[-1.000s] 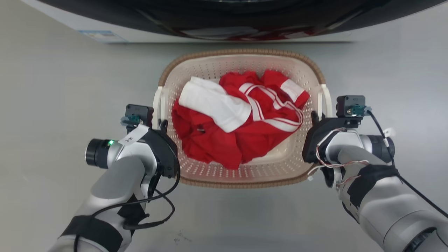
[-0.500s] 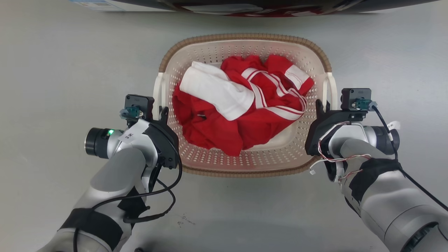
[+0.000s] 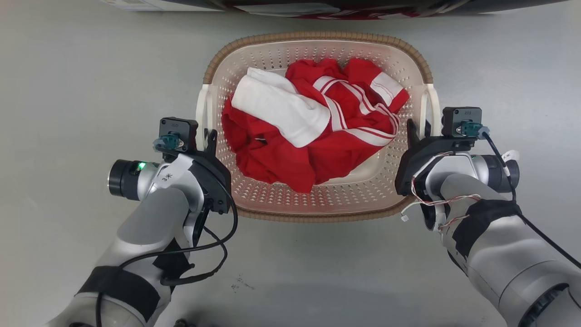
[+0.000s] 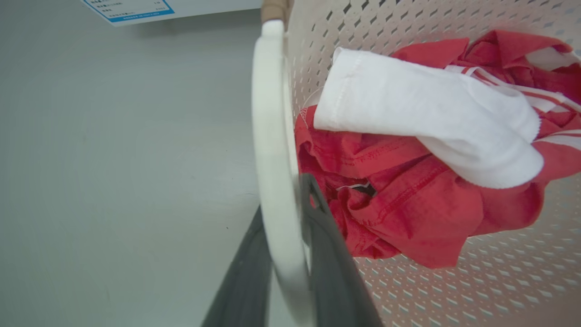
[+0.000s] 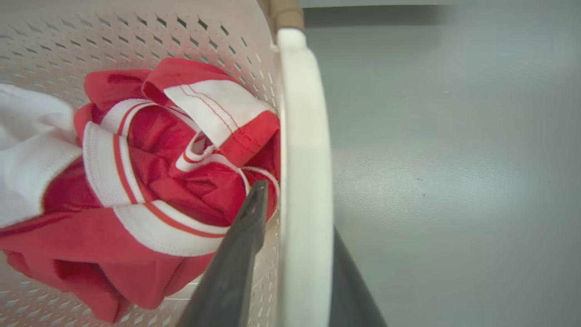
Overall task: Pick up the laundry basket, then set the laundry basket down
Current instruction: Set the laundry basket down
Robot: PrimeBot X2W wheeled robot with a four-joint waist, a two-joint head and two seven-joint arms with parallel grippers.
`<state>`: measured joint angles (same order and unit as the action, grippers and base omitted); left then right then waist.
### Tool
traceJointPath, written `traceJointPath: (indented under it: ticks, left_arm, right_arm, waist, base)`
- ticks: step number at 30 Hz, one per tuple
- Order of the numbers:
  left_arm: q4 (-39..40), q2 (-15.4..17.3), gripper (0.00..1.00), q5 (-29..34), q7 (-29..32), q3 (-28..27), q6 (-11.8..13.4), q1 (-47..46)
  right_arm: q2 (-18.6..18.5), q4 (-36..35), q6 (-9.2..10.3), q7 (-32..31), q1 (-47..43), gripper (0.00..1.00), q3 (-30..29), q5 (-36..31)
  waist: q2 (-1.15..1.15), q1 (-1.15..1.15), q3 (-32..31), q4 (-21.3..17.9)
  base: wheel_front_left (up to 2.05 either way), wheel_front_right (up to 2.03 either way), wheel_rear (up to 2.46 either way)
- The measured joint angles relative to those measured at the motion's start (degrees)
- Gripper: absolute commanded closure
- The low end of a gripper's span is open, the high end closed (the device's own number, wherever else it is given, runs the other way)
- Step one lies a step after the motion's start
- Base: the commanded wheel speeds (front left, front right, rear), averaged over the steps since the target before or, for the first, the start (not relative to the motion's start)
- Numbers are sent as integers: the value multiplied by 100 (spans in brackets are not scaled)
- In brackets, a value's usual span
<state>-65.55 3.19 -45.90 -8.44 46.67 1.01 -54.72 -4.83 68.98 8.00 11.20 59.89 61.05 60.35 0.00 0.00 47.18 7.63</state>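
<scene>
Left gripper (image 3: 208,138) and right gripper (image 3: 416,131) are opening on the laundry basket's white side handles (image 3: 201,109); letting go of it apparently remains.

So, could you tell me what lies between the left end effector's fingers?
The laundry basket's white side handle runs between them, one finger on each side, in the left wrist view.

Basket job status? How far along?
Done: left tool and right tool each straddle a white side handle of the laundry basket, now opening. In hand: letting go of it. Left: moving the tools clear.
</scene>
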Motion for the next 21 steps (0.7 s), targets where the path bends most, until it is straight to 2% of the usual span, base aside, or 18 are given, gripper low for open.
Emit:
traceJointPath:
  ticks: [1,2,3,6,8,10,11,21]
  left_arm:
    - [-4,-10,72,-1,-18,4,1,0]
    - [-7,-15,63,-1,-23,20,1,0]
    - [-7,-32,60,-1,-26,32,1,0]
    - [-3,-108,48,-38,-75,53,1,0]
    - [-3,-125,35,-40,-82,59,2,-1]
    - [-7,-133,9,-41,-113,67,2,-1]
    - [-7,-134,0,-42,-124,71,2,-3]
    - [-115,-141,0,-80,-219,79,51,-31]
  right_arm:
    - [2,0,0,3,13,53,9,-1]
    - [2,0,0,13,35,17,13,-11]
    - [5,-1,-1,38,62,0,16,-16]
    - [30,-4,-2,56,83,0,32,-26]
    - [40,-2,-2,56,83,0,47,-33]
    - [48,-7,-2,57,83,0,59,-33]
    - [53,-7,-3,58,83,0,64,-33]
    - [74,22,-29,105,74,0,78,-33]
  waist:
    - [0,0,7,2]
    - [0,0,13,4]
    - [0,0,19,7]
    - [0,0,33,13]
    - [0,0,40,16]
    - [0,0,45,19]
    - [0,0,46,20]
    - [0,0,2,25]
  base:
    - [0,0,0]
    - [0,0,0]
    - [0,0,0]
    - [0,0,0]
    - [0,0,0]
    - [0,0,0]
    - [0,0,0]
    - [0,0,0]
